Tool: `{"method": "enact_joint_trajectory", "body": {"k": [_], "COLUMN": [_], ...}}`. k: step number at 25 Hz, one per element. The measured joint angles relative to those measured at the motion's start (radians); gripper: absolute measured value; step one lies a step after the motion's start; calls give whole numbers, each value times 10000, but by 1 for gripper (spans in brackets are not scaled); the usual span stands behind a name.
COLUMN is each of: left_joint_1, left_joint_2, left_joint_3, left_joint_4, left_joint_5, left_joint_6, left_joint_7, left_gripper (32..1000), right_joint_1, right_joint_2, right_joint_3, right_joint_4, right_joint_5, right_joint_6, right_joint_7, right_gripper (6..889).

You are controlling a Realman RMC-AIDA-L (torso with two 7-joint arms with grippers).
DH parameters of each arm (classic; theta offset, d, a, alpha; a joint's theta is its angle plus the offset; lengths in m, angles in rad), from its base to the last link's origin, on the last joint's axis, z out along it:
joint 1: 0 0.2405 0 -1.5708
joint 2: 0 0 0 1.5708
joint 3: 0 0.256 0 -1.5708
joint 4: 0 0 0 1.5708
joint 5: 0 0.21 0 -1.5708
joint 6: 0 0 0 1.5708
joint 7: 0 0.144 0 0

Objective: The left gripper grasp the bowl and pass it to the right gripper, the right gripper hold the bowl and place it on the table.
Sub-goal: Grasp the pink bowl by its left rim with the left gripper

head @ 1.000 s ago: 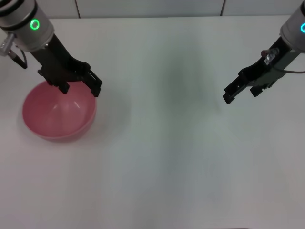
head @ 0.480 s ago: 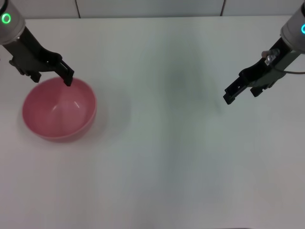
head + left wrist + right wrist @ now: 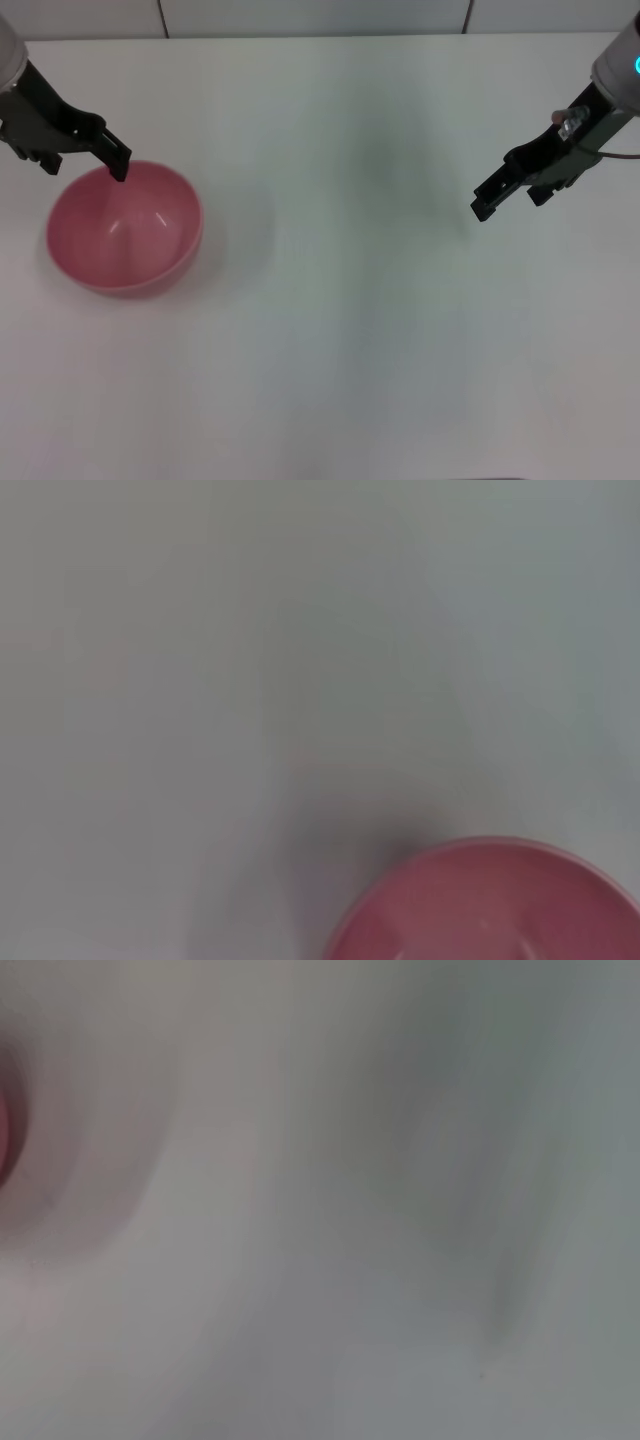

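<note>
From the head camera I see the pink bowl (image 3: 125, 228) sitting upright on the white table (image 3: 340, 330), nearest me on the left side. Just behind it hangs my left gripper (image 3: 85, 155); one black fingertip sits over the bowl's far rim, and I cannot tell whether it touches. Its fingers look spread and hold nothing. My right gripper (image 3: 510, 195) hovers well apart over the right side of the table, empty; its fingers stand wide open. The left wrist camera catches the bowl's rim (image 3: 490, 905).

Left gripper (image 3: 85, 160) (open), right gripper (image 3: 508, 196) parked.
</note>
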Motion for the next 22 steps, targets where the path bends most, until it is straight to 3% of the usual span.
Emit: {"method": "enact_joint_trajectory", "body": {"k": [7, 13, 22], "left_joint_1": [204, 371, 432], "left_joint_2": [90, 91, 66], "left_joint_3": [-1, 0, 75], "left_joint_4": [-105, -250, -979], "left_joint_5": [16, 138, 243], "left_joint_6": [188, 520, 1170], "left_joint_7": [-6, 30, 215], "left_gripper": [876, 876, 875], "right_joint_1": [-4, 0, -3], "right_joint_2": [7, 13, 17], "right_joint_3": [45, 42, 61], "right_joint_4": [0, 0, 0], "right_joint_5": [-18, -21, -16], "right_joint_6": [-1, -1, -34], "right_joint_7": [-88, -108, -243], "right_gripper": [882, 881, 881]}}
